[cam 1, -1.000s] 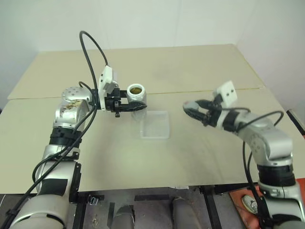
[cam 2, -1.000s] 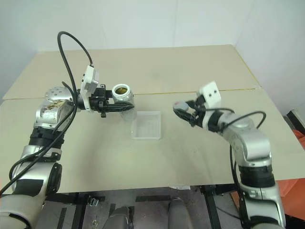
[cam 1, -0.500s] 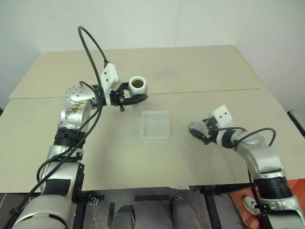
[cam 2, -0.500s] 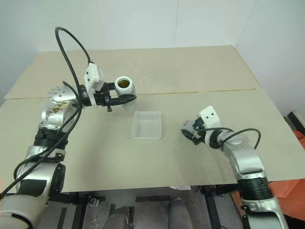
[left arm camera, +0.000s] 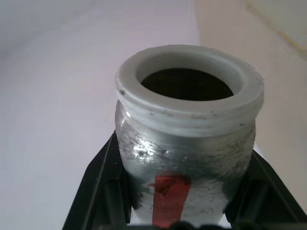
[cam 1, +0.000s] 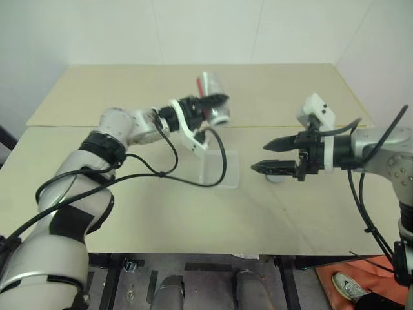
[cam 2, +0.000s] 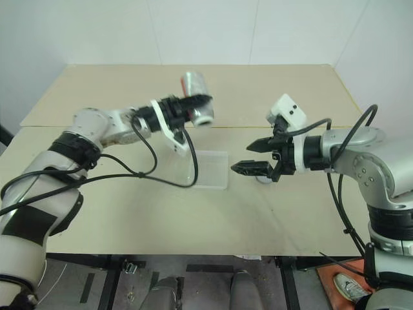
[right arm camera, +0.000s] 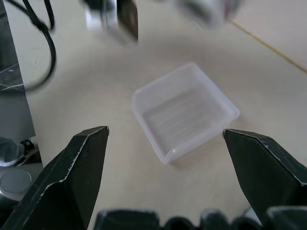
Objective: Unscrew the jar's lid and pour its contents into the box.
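**Jar tipped over above the box, right gripper lifted with its fingers spread**

Since a second ago the left arm has swung the jar [cam 1: 213,107] from upright to lying nearly on its side, mouth turned toward the box [cam 1: 215,170], and the right gripper [cam 1: 271,155] has let go of the lid [cam 1: 276,178], risen off the table and spread its fingers wide.

The left gripper [left arm camera: 178,201] is clamped on the jar's middle, one black finger on each side of the red-and-white label. The jar is held in the air above the far edge of the box, its white threaded rim uncapped; in the left wrist view the inside of the mouth looks dark, and whether any contents are in it cannot be made out.

The box sits on the tan table [cam 1: 161,213] between the two arms. In the right wrist view it looks empty, with only its ribbed translucent floor showing.

The right gripper hovers just to the right of the box, pointing toward it, holding nothing. The small grey lid lies flat on the table just beneath the lower finger, near the box's right side.
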`<control>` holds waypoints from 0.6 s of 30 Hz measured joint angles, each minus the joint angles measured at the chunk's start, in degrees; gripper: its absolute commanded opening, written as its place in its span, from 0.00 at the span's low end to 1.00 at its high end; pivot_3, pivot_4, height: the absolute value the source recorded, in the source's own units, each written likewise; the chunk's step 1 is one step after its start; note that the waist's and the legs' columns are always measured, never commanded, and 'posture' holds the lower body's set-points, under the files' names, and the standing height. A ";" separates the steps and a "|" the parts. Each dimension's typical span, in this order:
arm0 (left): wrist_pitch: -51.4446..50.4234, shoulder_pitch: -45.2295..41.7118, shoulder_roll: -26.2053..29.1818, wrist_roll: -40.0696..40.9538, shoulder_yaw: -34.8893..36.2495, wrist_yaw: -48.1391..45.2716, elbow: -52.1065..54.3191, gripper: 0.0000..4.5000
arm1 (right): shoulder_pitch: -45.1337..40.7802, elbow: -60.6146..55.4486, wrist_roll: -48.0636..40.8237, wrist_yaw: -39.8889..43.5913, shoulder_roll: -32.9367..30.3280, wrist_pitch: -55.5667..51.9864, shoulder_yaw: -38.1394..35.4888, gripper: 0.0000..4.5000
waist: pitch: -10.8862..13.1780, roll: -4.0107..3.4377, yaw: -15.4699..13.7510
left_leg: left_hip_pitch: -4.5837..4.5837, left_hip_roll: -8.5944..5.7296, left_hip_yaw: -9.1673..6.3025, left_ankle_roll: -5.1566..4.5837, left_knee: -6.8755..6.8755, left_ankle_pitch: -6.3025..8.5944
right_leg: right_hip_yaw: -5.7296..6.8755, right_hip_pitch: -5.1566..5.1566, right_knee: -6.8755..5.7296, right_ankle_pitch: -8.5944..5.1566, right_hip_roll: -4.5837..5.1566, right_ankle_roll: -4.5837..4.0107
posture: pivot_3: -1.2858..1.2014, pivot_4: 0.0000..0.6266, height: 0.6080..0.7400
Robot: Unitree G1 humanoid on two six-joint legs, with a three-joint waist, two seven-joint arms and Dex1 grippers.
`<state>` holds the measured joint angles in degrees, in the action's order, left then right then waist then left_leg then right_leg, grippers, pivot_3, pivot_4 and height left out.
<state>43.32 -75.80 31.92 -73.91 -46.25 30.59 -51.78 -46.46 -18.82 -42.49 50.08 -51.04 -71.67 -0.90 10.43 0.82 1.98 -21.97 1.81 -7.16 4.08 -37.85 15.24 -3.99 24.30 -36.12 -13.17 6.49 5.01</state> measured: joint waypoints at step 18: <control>-5.95 -3.05 -4.72 -4.01 -6.94 5.50 -5.79 0.43 | 1.05 -4.46 -9.44 -9.87 4.96 -6.92 -8.59 0.99 | 0.00 0.01 -0.28 | -0.21 0.01 -0.01 0.04 0.00 -0.02 | 0.04 0.18 -0.07 0.00 0.02 0.00 | 0.52 0.24 1.00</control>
<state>37.37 -78.85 27.20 -77.93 -53.19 36.09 -57.57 -45.40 -23.29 -51.93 40.21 -46.08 -78.59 -9.49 10.43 0.83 1.70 -22.17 1.82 -7.17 4.12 -37.84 15.22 -3.95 24.48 -36.19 -13.17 6.51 5.01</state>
